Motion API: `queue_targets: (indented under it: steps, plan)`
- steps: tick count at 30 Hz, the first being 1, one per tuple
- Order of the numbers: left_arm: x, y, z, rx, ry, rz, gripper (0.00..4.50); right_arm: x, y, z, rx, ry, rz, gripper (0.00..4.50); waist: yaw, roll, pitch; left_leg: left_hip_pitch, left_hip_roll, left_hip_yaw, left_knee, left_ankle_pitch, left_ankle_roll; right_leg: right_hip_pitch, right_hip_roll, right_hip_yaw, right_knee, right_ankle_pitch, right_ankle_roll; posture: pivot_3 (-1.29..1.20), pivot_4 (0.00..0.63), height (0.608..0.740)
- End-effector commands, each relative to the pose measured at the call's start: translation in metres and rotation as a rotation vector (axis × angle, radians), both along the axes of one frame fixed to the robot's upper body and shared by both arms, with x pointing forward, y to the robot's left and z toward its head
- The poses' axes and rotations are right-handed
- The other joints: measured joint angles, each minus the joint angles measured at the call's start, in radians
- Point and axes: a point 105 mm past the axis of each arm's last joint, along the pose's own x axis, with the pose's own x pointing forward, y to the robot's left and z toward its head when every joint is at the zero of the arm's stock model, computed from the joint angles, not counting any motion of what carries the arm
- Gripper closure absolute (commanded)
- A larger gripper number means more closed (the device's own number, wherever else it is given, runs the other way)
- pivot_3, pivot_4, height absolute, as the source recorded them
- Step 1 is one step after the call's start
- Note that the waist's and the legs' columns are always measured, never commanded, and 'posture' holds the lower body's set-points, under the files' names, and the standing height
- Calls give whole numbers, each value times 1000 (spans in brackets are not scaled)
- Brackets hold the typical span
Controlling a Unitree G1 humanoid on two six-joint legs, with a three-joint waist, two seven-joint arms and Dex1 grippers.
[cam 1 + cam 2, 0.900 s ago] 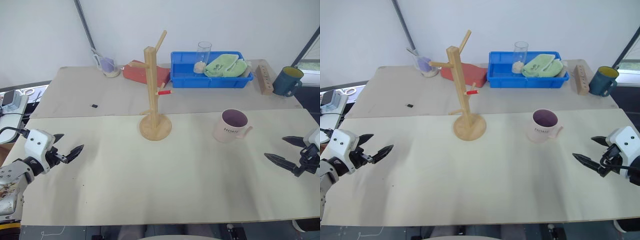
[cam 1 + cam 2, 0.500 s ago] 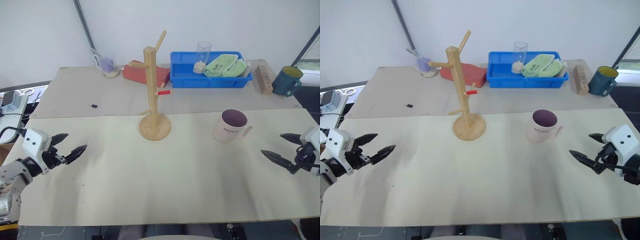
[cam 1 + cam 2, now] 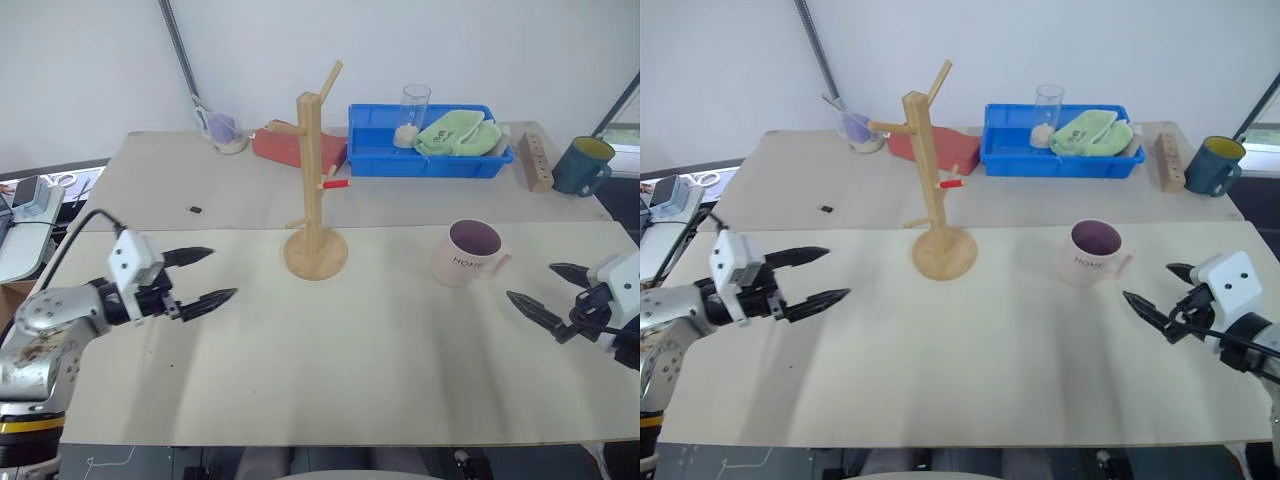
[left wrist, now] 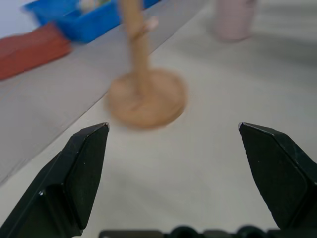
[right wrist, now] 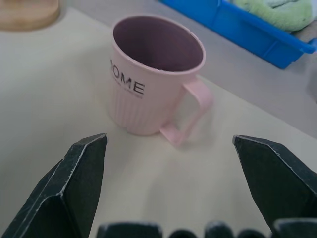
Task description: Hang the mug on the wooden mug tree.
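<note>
The pale pink mug (image 3: pixel 468 252) with a dark purple inside stands upright on the table's right half, its handle turned toward the right edge. Lettering shows on its side in the right wrist view (image 5: pixel 153 74). The wooden mug tree (image 3: pixel 315 170) stands on its round base near the table's middle, one peg red-tipped. My right gripper (image 3: pixel 530 281) is open, low over the table just right of the mug, fingers pointing at it with nothing between them. My left gripper (image 3: pixel 222 273) is open and empty, left of the mug tree (image 4: pixel 143 94) and pointing toward it.
At the back stands a blue tray (image 3: pixel 430 168) holding a green cloth (image 3: pixel 455 132) and a clear tumbler (image 3: pixel 415 105). A dark blue mug (image 3: pixel 580 163) and a wooden block with holes (image 3: pixel 535 160) sit back right. A red flat object (image 3: pixel 285 148) lies behind the tree.
My left gripper has swung rightward, closer to the mug tree. My right gripper has edged a little toward the mug. Both stay open.
</note>
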Motion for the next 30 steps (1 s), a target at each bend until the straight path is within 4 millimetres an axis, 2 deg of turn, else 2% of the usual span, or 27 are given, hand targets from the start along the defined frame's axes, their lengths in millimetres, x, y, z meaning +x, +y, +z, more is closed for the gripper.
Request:
queue_targets:
  steps: [1,4,8,11,13,16,23,30]
  plan:
    - [-16,-38,15,-36,13,-202,0,4,11,7,35,-105,-89,22,-6,1,0,0,0,0,0,0,0,0,0,0,0,1,1,0,150,721]
    - [-28,-67,25,-72,24,-366,0,15,9,-11,115,-136,-247,22,-14,0,-1,2,0,-2,0,0,0,0,3,2,1,2,3,0,150,721]
    - [-35,-84,30,-93,27,-460,0,28,8,-26,149,-128,-302,22,-21,2,-2,2,-1,-2,1,0,1,0,3,3,1,2,3,0,150,721]
    - [-39,-95,32,-106,22,-515,0,41,0,-32,177,-140,-371,22,-21,2,-2,2,-1,-2,2,1,1,1,4,4,1,2,3,0,150,721]
    - [-40,-97,32,-107,23,-526,0,46,-7,-34,180,-152,-411,22,-23,2,-2,1,-1,-3,3,1,2,1,4,4,1,2,4,0,150,721]
    - [-41,-97,32,-111,27,-527,0,49,-4,-36,194,-146,-399,22,-24,2,-2,1,0,-3,3,7,11,1,6,5,2,2,4,0,150,721]
    - [-41,-96,29,-100,27,-516,0,60,4,-35,250,-139,-378,22,-28,2,-2,1,0,-6,2,7,11,1,9,7,2,2,4,0,150,721]
    - [-42,-98,28,-106,32,-518,0,71,2,-37,286,-134,-394,22,-27,3,-2,0,0,-10,3,7,11,2,13,9,2,3,4,0,150,721]
